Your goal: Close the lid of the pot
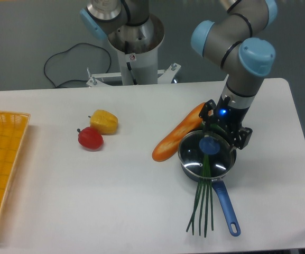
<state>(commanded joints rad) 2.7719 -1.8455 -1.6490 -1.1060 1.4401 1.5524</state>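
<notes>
The dark grey pot (190, 164) stands right of centre, its long blue handle (225, 205) pointing toward the table's front edge. The glass lid (221, 159) lies on the pot's rim, and its blue knob (209, 144) shows in full. My gripper (219, 135) hangs at a slight tilt just above and behind the knob. Its dark fingers are spread open behind the knob and do not clasp it. Thin green stalks (202, 206) run from under the lid out over the pot's front rim onto the table.
An orange bread loaf (176, 140) lies against the pot's left side, under the gripper's left edge. A yellow pepper (104, 121) and a red fruit (90, 138) sit left of centre. A yellow basket (1, 169) is at the far left edge.
</notes>
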